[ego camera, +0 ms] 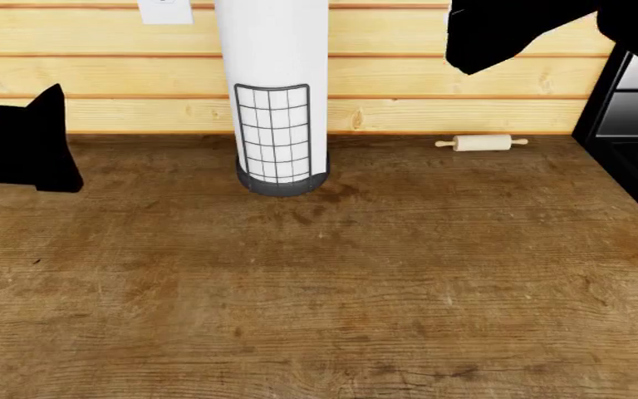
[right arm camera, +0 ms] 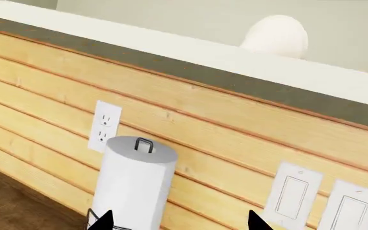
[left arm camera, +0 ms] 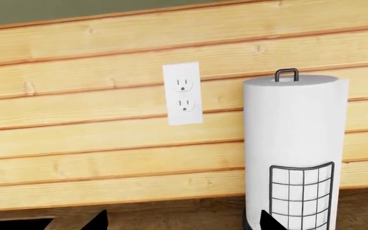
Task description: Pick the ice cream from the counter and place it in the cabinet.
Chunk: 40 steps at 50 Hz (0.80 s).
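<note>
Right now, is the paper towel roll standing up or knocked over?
Upright. The paper towel roll stands on its round base on the counter, with its wire handle at the top in the left wrist view.

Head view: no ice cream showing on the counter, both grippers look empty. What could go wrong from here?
1. Only a pale rounded thing behind the white ledge might be it; unconfirmed, so placement can't be verified.
2. The paper towel roll stands to the right of the left gripper; a sweep may topple it.
3. The rolling pin could be grabbed by mistake.
</note>
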Available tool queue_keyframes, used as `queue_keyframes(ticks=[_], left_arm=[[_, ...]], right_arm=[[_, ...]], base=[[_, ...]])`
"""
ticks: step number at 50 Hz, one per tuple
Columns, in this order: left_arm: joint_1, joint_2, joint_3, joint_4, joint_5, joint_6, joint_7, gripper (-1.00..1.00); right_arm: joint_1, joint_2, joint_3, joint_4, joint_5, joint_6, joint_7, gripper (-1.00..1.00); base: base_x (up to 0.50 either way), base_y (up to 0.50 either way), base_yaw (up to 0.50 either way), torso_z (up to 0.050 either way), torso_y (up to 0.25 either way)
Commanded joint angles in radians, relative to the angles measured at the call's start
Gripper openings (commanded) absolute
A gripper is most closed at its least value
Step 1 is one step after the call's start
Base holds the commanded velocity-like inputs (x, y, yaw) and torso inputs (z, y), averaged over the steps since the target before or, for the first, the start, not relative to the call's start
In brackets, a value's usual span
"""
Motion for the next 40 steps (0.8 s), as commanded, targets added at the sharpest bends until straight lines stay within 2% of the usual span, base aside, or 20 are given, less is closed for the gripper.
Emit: queue_keyframes(ticks=[1, 14, 26, 40], left_arm=[[-0.028, 0.000, 0.022, -0.003, -0.009, -0.003, -0.009, 1.00], [-0.039, -0.003, 0.037, -0.007, -0.014, -0.006, -0.012, 1.00], [-0.083, 0.004, 0.080, -0.013, -0.028, -0.018, -0.031, 1.00], [-0.085, 0.031, 0.107, -0.019, 0.010, -0.026, -0.006, 1.00]], right_arm=[[-0.086, -0.018, 0.002, -0.039, -0.056, -0.016, -0.045, 1.00], [-0.162, -0.055, -0.012, -0.060, -0.193, -0.031, -0.160, 1.00], [-0.282, -0.071, -0.058, -0.077, -0.417, -0.090, -0.360, 1.00], [-0.325, -0.080, -0.107, -0.062, -0.525, -0.136, -0.444, 1.00]], base=[[0.00, 0.00, 0.00, 0.000, 0.000], [0.00, 0.00, 0.00, 0.000, 0.000], [0.00, 0.00, 0.00, 0.000, 0.000], [0.00, 0.00, 0.00, 0.000, 0.000]])
